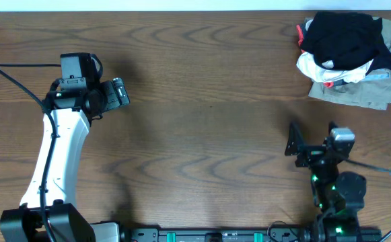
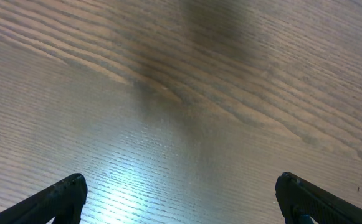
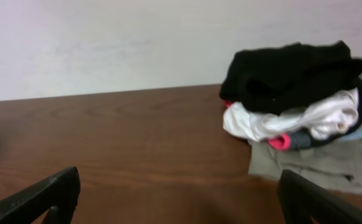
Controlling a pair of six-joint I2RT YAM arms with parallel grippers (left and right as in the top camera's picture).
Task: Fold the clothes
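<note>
The clothes, a plain black garment (image 1: 343,37), lie crumpled on top of a pile at the table's far right corner; the right wrist view shows the black garment (image 3: 293,71) ahead and to the right. My right gripper (image 1: 313,132) hovers open near the front right, well short of the pile, with nothing between its fingers (image 3: 50,193). My left gripper (image 1: 119,93) is far off at the left, open over bare wood, and its fingers (image 2: 62,199) stand wide apart with only table between them.
Under the black garment sit a white garment with red trim (image 1: 316,67) and a khaki-grey garment (image 1: 357,93), also seen as white garment (image 3: 293,121) and khaki garment (image 3: 318,165). The wooden table (image 1: 202,134) ends at a pale wall behind the pile.
</note>
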